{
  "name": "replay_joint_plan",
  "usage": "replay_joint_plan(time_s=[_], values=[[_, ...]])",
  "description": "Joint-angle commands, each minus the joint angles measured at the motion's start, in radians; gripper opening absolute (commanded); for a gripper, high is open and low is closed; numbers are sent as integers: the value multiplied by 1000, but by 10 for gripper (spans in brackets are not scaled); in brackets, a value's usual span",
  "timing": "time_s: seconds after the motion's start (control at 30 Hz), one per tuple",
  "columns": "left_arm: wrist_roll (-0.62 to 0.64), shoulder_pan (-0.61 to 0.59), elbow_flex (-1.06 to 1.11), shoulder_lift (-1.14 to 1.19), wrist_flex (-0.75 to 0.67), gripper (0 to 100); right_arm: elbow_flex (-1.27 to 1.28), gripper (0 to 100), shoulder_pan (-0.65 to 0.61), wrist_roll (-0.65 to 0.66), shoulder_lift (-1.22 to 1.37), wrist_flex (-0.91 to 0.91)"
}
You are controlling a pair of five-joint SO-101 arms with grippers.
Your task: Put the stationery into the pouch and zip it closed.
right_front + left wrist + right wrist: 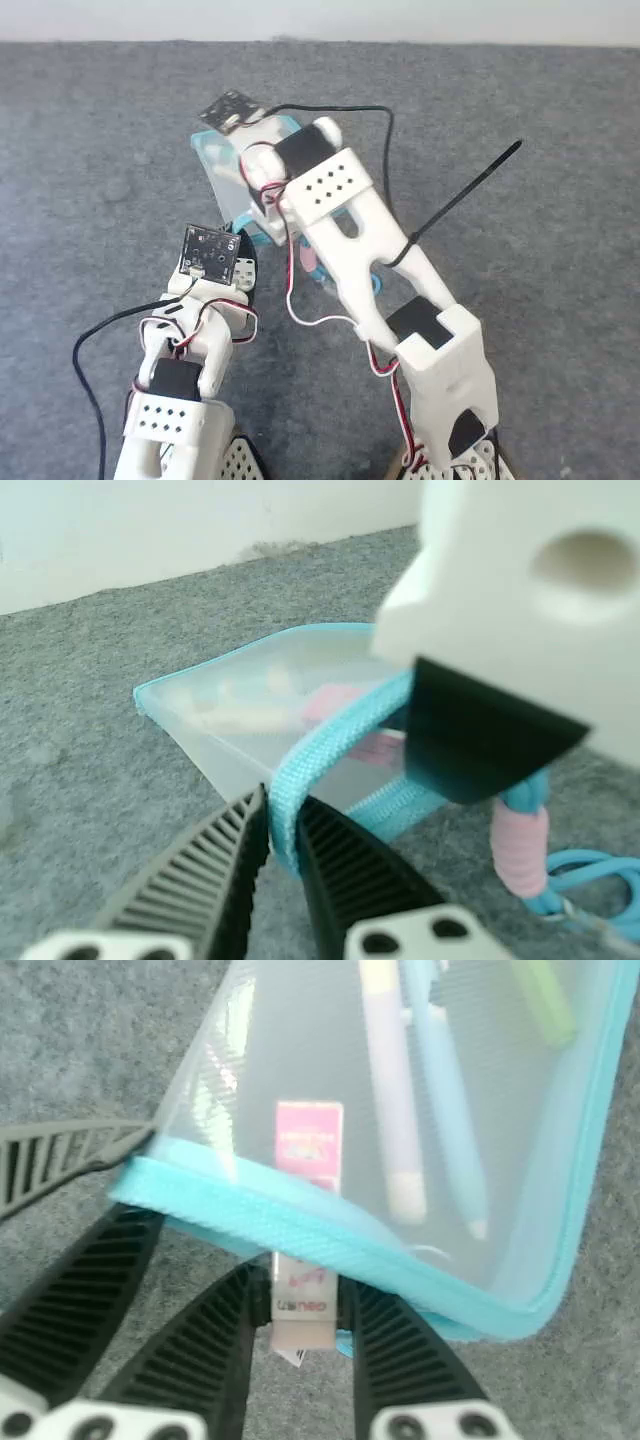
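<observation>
At pouch (500, 1160) edge, right pincer (300, 1282) grips eraser (300, 1317).

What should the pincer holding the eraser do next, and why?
Probably push a little further in, then let go. The right pincer grips the eraser, whose pink end shows through the pouch wall, while the left pincer pinches the zipper edge. Pens lie inside.

Translucent pouch (300, 1040) — seemingly mesh plastic

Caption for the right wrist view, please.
Right gripper holds an eraser at the blue zipper edge of the pouch; pens lie inside.
</observation>
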Motion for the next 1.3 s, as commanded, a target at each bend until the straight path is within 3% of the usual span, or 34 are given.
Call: replay_joint_plan(time_s=[0.0,0.1,0.33,0.7,0.9,1.07,1.27], values=[[-14,12,-18,-20,-31,11,-86,167,-19,-9,-27,21],[-14,12,-18,-20,-31,11,-143,240,-15,-11,-27,44],[-14,12,-18,-20,-31,11,-264,246,56,-52,-27,62],[-14,9,-18,-20,-31,11,-84,245,116,-49,-325,62],[-14,9,-19,-20,-31,11,180,231,232,-48,-562,18],[-14,3,-30,-21,-21,11,598,161,280,49,-699,-249],[-9,6,-203,-21,269,11,1155,225,277,127,-947,-656]])
